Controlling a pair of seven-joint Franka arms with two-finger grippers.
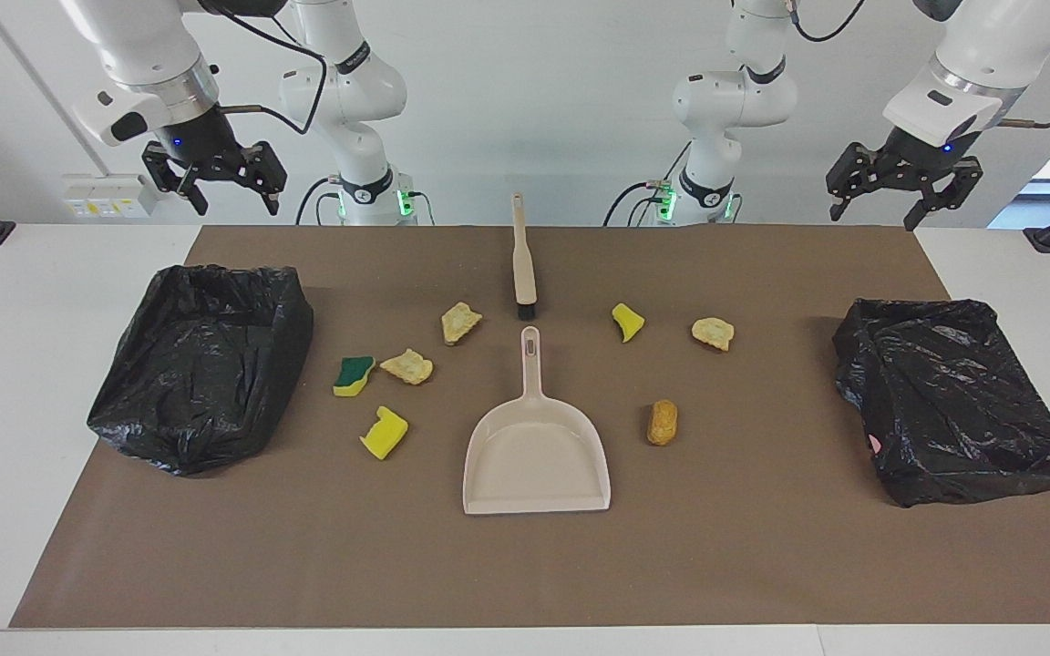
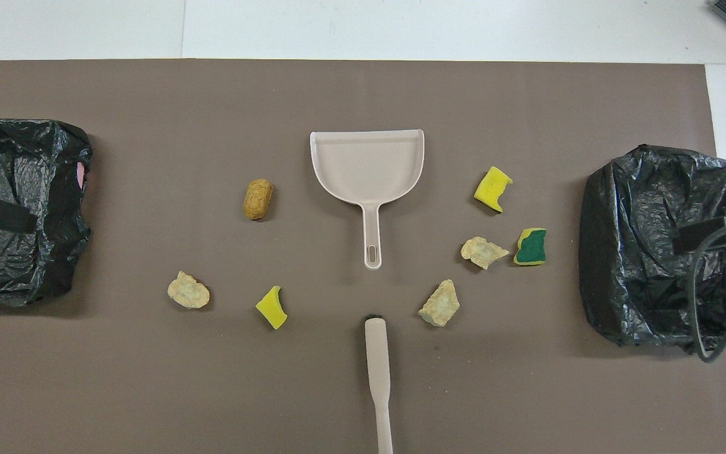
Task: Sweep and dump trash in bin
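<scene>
While both arms wait raised at the top of the facing view, the right gripper [image 1: 227, 187] hangs at upper left w/ jaws spread and nothing in them, over the table edge just above the bin [image 1: 206, 364] at that side. Left gripper [image 1: 899, 196] hangs at upper right, jaws likewise apart and empty, above the second bin [image 1: 953, 396].

Trash lies loose on the brown mat [image 1: 762, 547], seven scraps in two groups either side of the dustpan [image 1: 536, 456], which sits mid-frame w/ handle pointing up toward the brush [image 1: 522, 260]. Brush lies top centre, bristles just above the dustpan handle, not touching.

Left-of-centre group in the facing view: green-topped sponge [image 1: 353, 375] just beside a crusty chunk [image 1: 407, 366], a yellow sponge piece [image 1: 384, 433] below them, another crusty chunk [image 1: 460, 322] higher up near the bristles. Right-of-centre group: small yellow sponge piece [image 1: 627, 322], a pale chunk [image 1: 713, 333] beside it, and the brown roll [image 1: 662, 422] lower down near the dustpan's pan. No scrap touches dustpan, brush or either bin.
</scene>
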